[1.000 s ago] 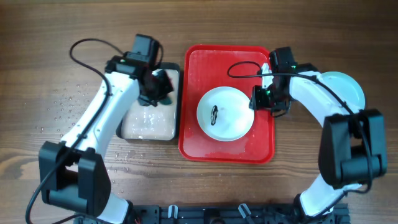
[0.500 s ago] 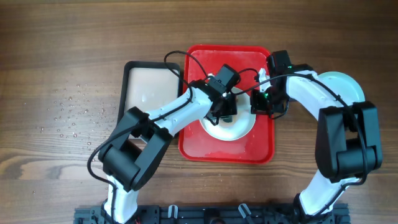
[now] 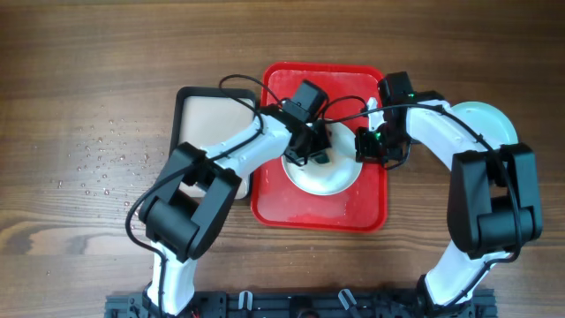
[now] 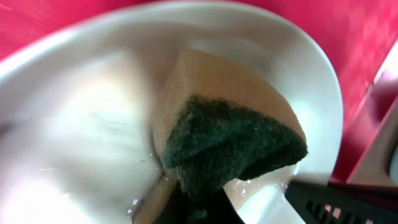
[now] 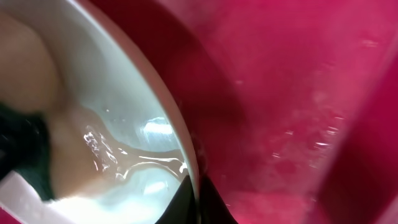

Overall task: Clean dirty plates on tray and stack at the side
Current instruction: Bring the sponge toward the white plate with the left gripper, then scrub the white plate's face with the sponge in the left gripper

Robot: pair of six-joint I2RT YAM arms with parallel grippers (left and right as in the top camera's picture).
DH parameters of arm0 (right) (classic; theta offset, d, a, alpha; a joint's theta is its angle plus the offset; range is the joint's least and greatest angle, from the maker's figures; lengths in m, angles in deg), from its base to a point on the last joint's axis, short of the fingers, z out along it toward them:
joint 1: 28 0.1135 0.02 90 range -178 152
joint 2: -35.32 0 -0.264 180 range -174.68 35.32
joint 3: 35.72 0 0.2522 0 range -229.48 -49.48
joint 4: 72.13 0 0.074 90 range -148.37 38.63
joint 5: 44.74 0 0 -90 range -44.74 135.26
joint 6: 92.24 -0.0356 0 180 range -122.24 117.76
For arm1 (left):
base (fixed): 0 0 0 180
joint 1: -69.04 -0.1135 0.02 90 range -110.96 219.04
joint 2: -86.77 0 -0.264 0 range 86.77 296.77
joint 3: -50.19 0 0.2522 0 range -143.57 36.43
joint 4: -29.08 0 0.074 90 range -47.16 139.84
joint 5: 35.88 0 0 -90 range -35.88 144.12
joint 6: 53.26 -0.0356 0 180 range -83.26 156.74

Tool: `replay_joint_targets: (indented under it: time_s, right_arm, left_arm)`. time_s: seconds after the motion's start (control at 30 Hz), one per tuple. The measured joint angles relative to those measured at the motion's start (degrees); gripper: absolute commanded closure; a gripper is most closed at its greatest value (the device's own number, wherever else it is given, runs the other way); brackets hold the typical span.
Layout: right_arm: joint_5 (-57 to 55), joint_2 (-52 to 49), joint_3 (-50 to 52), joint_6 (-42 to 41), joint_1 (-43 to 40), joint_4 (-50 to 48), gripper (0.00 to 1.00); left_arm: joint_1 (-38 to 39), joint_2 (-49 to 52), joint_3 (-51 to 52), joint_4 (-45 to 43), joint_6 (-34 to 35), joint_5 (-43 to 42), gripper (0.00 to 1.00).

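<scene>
We list the following.

- One red tray (image 3: 353, 212), centre of the wooden surface (image 3: 88, 53).
- One white plate (image 3: 340, 183), wet, lying inside that tray and partly covered by both arms.
- Left fingers (image 3: 315, 152), closed on a sponge (image 4: 217, 118). The sponge is tan with a dark green scouring face and is pressed into the plate's hollow.
- Right fingers (image 5: 199, 208), clamped on the plate's right rim.
- One light blue plate (image 3: 494, 119), on the surface right of the tray, partly hidden by the right arm.
- One black-rimmed tray (image 3: 181, 132), cream inside, just beside the red tray's left edge.
- Water droplets (image 3: 101, 146), far left.
</scene>
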Motion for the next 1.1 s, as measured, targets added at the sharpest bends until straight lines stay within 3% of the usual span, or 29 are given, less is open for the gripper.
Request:
replay_joint_targets:
  time_s: [0.13,0.27,0.43,0.57,0.7,0.83,0.97,1.1]
  right_arm:
    - [0.15,0.00,0.00,0.02,-0.46,0.22,0.95]
    - [1.14,0.00,0.00,0.02,0.52,0.00,0.96]
    - [1.73,0.00,0.00,0.02,0.79,-0.26,0.95]
    - [1.07,0.00,0.00,0.00,0.61,0.04,0.96]
    - [0.98,0.00,0.00,0.00,0.17,0.13,0.96]
    - [0.66,0.00,0.00,0.02,0.02,0.31,0.96]
    - [0.96,0.00,0.00,0.24,0.37,0.52,0.96]
    - [1.11,0.00,0.02,0.26,0.50,0.46,0.96]
  left_arm:
    - [1.01,0.37,-0.68,1.75,0.55,1.60,0.96]
    - [-1.46,-1.25,-1.66,12.28,0.59,10.64,0.96]
    - [-2.58,-1.95,-1.70,16.87,0.59,15.13,0.96]
    - [-2.47,-2.01,-0.66,12.00,0.74,11.39,0.96]
    - [1.64,-1.77,1.75,-0.68,0.90,4.87,0.96]
    - [4.94,-1.16,1.88,-2.49,0.98,2.95,0.96]
    - [4.92,-1.42,0.52,6.43,1.01,3.91,0.96]
    - [4.66,-2.21,-1.14,18.47,0.98,14.62,0.96]
